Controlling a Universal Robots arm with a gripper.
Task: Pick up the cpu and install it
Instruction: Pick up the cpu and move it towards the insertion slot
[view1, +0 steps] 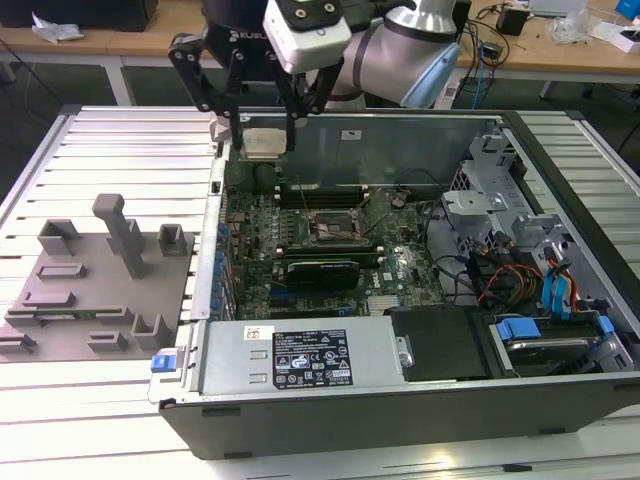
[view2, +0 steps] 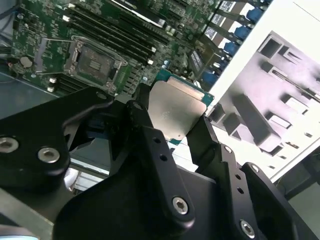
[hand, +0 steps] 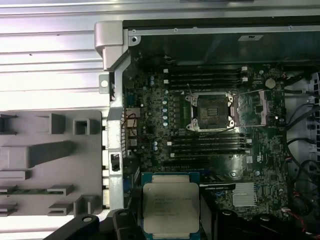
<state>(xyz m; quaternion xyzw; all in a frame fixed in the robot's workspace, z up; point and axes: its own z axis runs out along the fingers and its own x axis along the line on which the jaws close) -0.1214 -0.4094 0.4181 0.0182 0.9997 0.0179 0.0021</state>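
No print can be read: the label (view1: 307, 357) on the power supply (view1: 225, 365) and the etching on the cpu (hand: 171, 207) are illegible.

An open computer case (view1: 400, 425) lies on its side on a ribbed metal tabletop (view1: 120, 150). Inside it, a green motherboard (view1: 255, 225) carries a dark, metal-framed socket (view1: 330, 228) between rows of memory slots (hand: 205, 77). A silver power supply (view1: 300, 355) sits along the near wall, with blue-plugged cables (view1: 555, 290) toward the exterior view's right. A grey fixture plate (view1: 95, 290) with upright blocks lies just beside the case, on the exterior view's left.
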